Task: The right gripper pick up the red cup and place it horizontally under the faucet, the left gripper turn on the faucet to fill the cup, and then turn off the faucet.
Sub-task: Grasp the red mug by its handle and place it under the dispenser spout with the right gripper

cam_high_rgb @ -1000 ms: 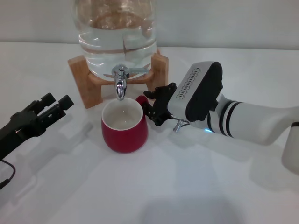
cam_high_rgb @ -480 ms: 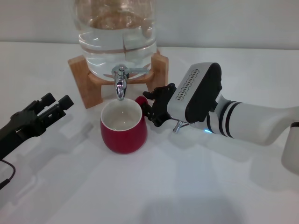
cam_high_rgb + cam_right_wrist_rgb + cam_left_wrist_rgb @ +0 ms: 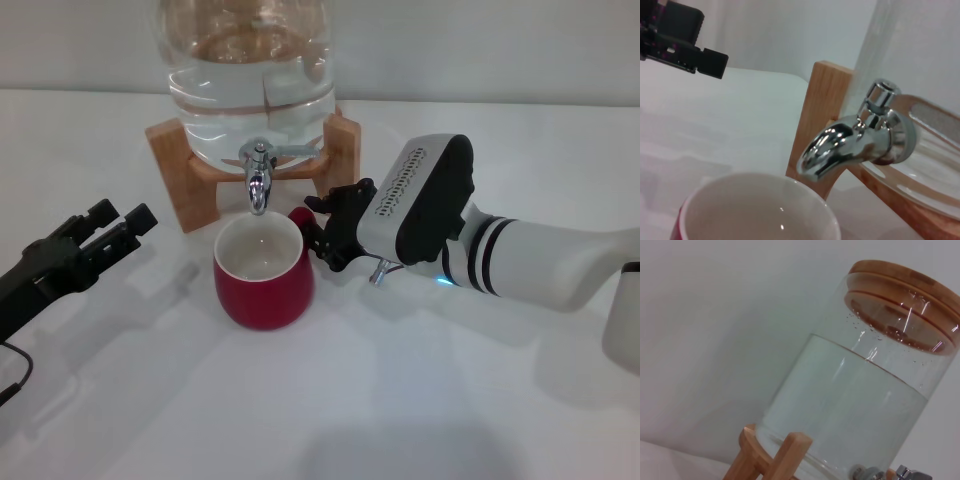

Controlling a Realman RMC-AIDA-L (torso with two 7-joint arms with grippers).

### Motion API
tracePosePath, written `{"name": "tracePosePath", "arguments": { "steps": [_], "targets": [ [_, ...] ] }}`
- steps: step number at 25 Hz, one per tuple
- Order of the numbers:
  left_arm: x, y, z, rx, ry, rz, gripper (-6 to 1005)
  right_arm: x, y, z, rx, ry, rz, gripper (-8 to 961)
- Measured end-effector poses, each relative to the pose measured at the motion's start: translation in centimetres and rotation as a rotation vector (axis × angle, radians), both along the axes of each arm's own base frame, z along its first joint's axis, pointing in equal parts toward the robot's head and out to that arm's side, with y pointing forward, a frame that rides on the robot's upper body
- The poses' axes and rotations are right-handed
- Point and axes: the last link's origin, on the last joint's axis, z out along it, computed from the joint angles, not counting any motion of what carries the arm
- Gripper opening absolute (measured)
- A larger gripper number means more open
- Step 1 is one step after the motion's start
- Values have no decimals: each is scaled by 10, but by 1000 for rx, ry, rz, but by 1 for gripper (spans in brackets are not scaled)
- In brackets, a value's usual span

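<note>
Your right hand [image 3: 322, 228] closed on the small loop handle of the squat glossy red cup [image 3: 263, 272], cream inside, upright on the white bench [image 3: 320, 400] under the shiny chrome faucet [image 3: 258, 180], clear water jar [image 3: 245, 70] on wooden stand [image 3: 182, 165] behind, left hand [image 3: 118, 222] parted, empty, well to the cup's left.

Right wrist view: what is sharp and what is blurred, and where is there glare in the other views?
Right wrist view: the faucet is sharp with bright highlights; the left gripper behind is soft. Head view: the red cup is glossy and casts a soft shadow. Left wrist view: streaks of glare cross the water jar.
</note>
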Motion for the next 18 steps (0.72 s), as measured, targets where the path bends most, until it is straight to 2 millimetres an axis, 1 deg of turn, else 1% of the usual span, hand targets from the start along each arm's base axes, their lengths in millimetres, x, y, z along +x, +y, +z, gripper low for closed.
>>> {"name": "tracePosePath", "arguments": {
  "steps": [18],
  "targets": [
    [0, 1, 1, 1, 3, 0, 891, -1, -1, -1, -7, 2, 7, 264]
  ]
}}
